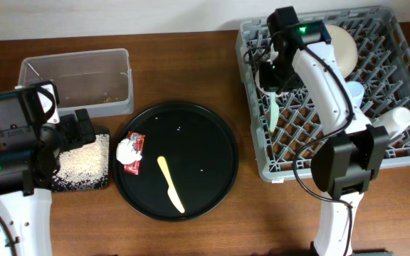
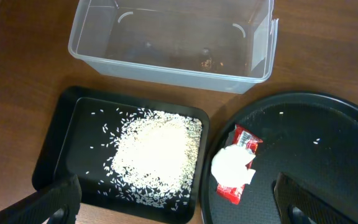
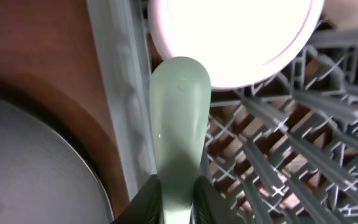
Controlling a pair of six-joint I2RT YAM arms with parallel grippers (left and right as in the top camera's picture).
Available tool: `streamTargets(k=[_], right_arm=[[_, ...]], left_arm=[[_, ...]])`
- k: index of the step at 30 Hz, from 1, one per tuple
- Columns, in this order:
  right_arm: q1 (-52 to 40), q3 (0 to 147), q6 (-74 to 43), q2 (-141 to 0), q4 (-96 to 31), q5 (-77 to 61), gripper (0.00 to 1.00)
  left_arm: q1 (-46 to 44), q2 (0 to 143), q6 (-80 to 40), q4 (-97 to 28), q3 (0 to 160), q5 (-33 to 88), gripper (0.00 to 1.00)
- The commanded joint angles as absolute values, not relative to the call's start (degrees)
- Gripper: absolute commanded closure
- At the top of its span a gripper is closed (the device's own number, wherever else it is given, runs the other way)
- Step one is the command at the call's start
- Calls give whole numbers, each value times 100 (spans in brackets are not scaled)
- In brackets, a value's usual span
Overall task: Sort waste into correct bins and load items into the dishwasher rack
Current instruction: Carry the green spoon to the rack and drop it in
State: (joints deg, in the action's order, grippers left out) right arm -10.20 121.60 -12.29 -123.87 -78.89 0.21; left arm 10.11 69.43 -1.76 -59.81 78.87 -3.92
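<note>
Green utensil — bowl ahead, rack wall beside

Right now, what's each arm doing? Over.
Left end effector open. Right end effector shut on pale green utensil at rack. Wrapper, yellow utensil on round tray.

Crumpled red-print wrapper, flat yellow utensil: on round black tray. Rice heap in shallow black tray, clear tub: left of round tray. Grey rack, right of it: cream plate, white cup, pale green utensil.
</note>
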Motion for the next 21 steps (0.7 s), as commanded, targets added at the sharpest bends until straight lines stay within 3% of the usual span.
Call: streamTargets(k=[1,10,12,13,14,21], right_arm=[[-1076,11824,-923,-12228,-7955,73,81],[-1417,11461,-576,-12228,-7881,108,75],[-1435,11461,-576,-12228,-7867,231,64],[-1433,11461,-576,-12228,-7863,246,50],[-1422,11472,-576,-12228,-7867,246,48],[-1712,12164,-357,-11928,-8211,-357,48]], left_arm=[[1028,6925,-172,-5972,7944,-434,1],[1028,6925,-172,-5972,7944,-434,0],[1028,6925,-174,-5972,7944,-434,1],[1028,6925,-172,-5972,7944,-434,1],[1028,6925,-172,-5972,7944,-434,1],[1028,6925,-172,-5972,7944,-434,0]])
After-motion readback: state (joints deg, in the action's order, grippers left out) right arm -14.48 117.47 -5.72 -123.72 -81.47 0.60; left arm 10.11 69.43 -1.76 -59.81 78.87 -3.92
